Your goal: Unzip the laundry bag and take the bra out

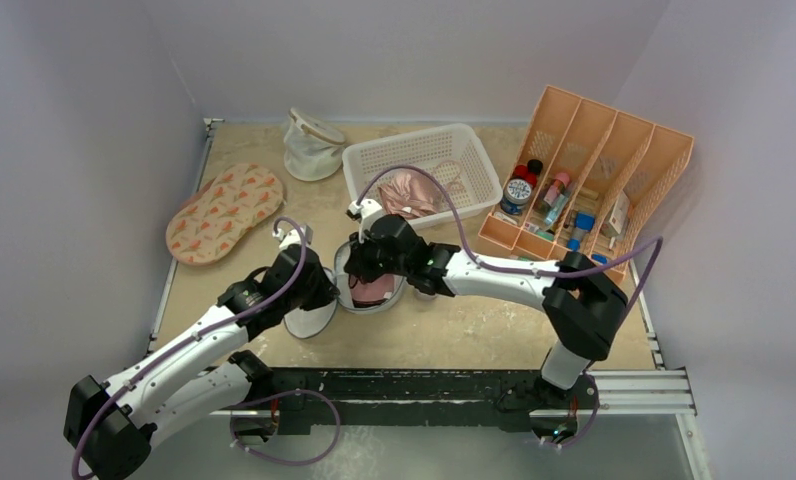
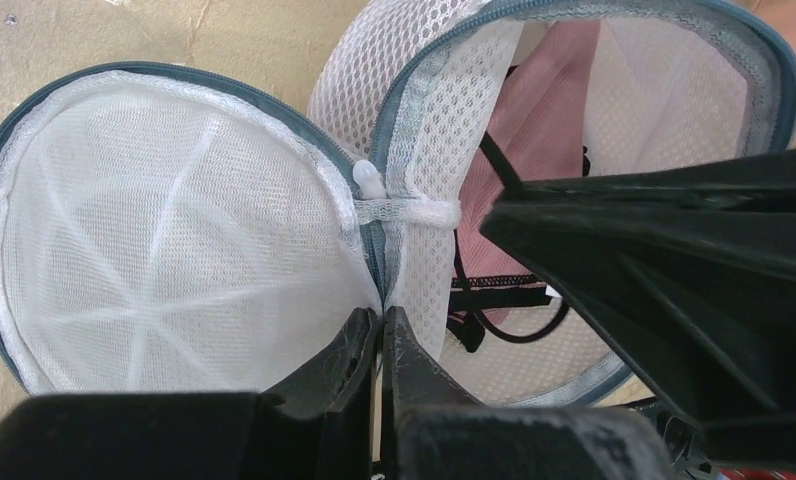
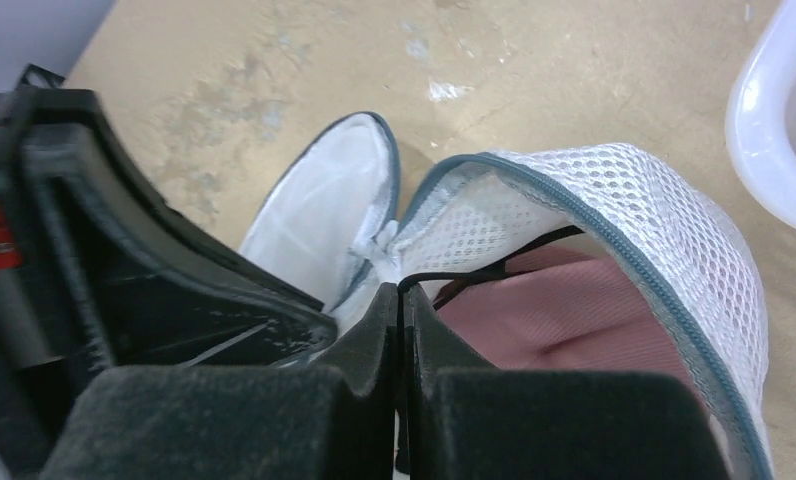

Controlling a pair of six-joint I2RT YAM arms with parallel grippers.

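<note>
The laundry bag (image 1: 348, 296) lies unzipped at the table's middle, its round lid (image 1: 311, 318) folded open to the left. The pink bra (image 1: 375, 289) sits inside the bag. In the left wrist view, my left gripper (image 2: 382, 316) is shut on the bag's grey-blue rim at the hinge, between the lid (image 2: 174, 250) and the body (image 2: 424, 150); the bra (image 2: 544, 130) shows inside. My right gripper (image 3: 398, 292) is shut on the bra's thin black strap (image 3: 474, 270) at the bag's mouth, with the pink cup (image 3: 574, 315) just behind it.
A white basket (image 1: 471, 150) with a pink satin cloth (image 1: 414, 190) stands behind the bag. An orange organiser (image 1: 614, 130) with small bottles is at the back right. A patterned oval pad (image 1: 224, 212) and a tan-rimmed mesh pouch (image 1: 312, 143) lie at the back left.
</note>
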